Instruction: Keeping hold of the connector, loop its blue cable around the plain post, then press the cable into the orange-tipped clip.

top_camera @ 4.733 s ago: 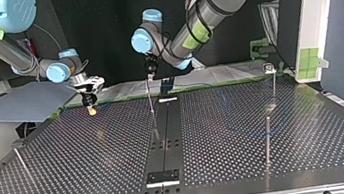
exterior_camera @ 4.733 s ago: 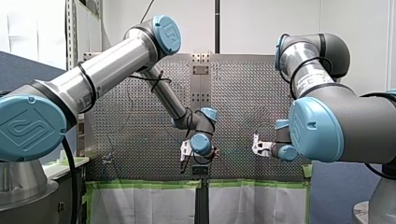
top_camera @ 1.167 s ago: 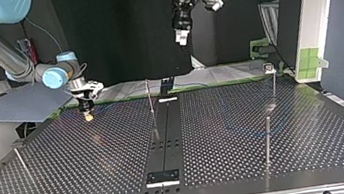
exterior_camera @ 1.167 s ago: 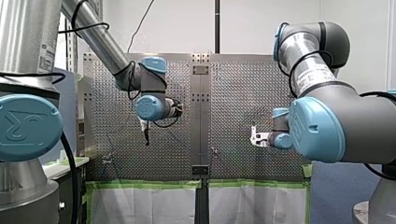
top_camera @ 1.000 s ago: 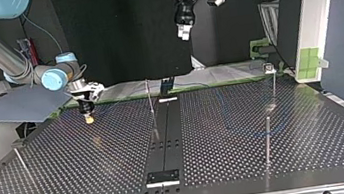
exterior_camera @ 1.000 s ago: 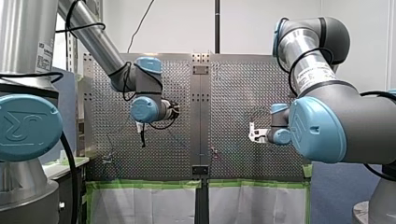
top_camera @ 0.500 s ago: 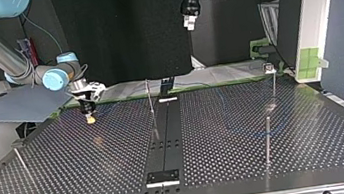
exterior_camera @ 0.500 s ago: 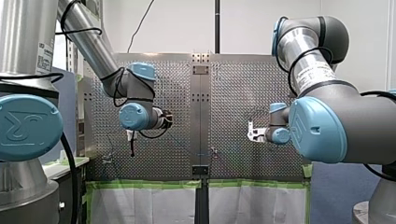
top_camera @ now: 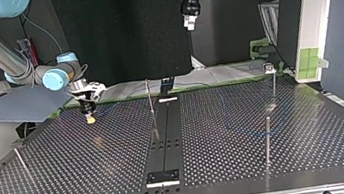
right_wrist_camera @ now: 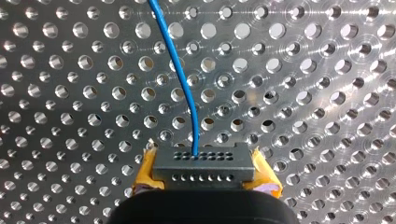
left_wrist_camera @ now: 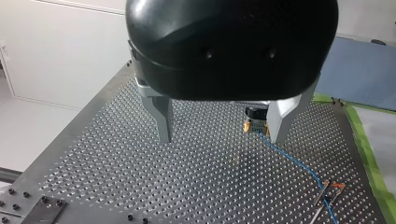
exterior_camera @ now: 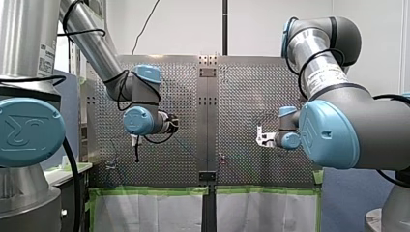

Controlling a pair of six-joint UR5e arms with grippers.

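The connector (right_wrist_camera: 203,165) sits in my right gripper (top_camera: 90,119) just above the table (top_camera: 215,136), at the top view's far left. Its cable (left_wrist_camera: 294,161) runs to the clip (left_wrist_camera: 332,189) near the table's edge. My left gripper (top_camera: 189,23) hangs high above.

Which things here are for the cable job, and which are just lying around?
For the job: connector, blue cable, my right pincer gripping it, orange-tipped clip, a plain post (unsure which).
Just lying about: grey sheet, green tape, my left pincer, open and empty.

front view bright, pale wall (exterior_camera: 270,24) bg. top view dimmer, black bg, soft sheen on tabletop (top_camera: 91,153). right wrist view sharp, ring-shaped glare on same metal; left wrist view evenly lit.
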